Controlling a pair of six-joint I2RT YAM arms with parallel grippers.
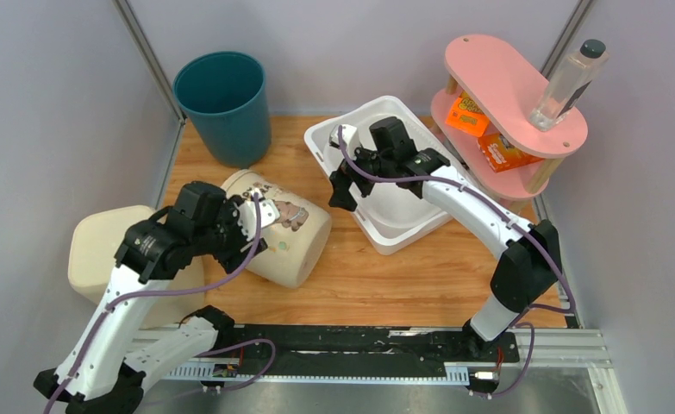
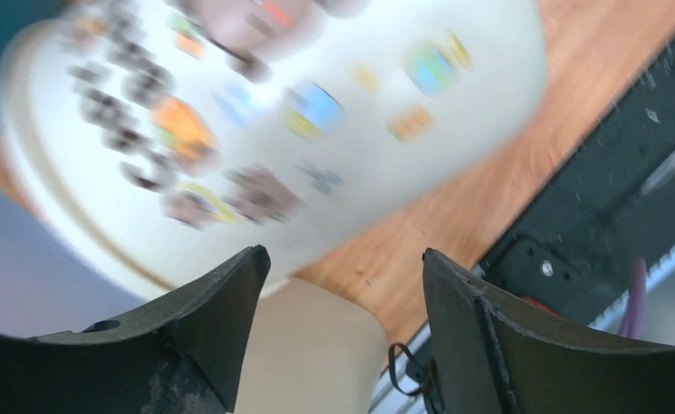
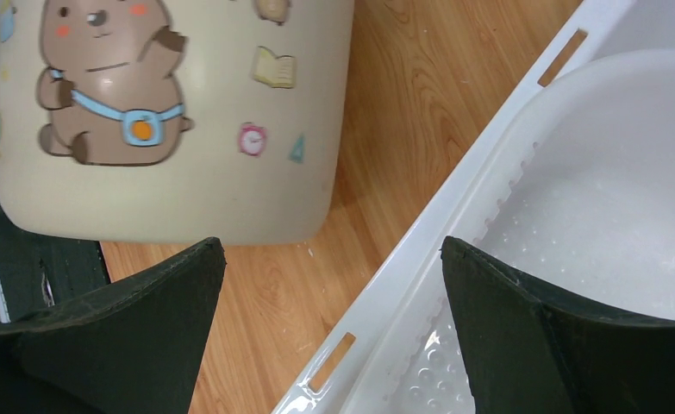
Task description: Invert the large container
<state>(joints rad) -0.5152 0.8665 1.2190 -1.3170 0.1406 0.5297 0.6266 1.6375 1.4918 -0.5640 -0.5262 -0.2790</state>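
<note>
At table left, we see the left gripper, its 2 jaws apart, close to the large container (lying on its side on the wood). Further right, the right gripper, likewise parted, hangs over the white tray's rim.

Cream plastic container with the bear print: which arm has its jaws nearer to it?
Left. The left arm holds open jaws close beside the cream plastic container; the right arm holds its jaws over the white plastic tub, at its rim, farther right.
</note>
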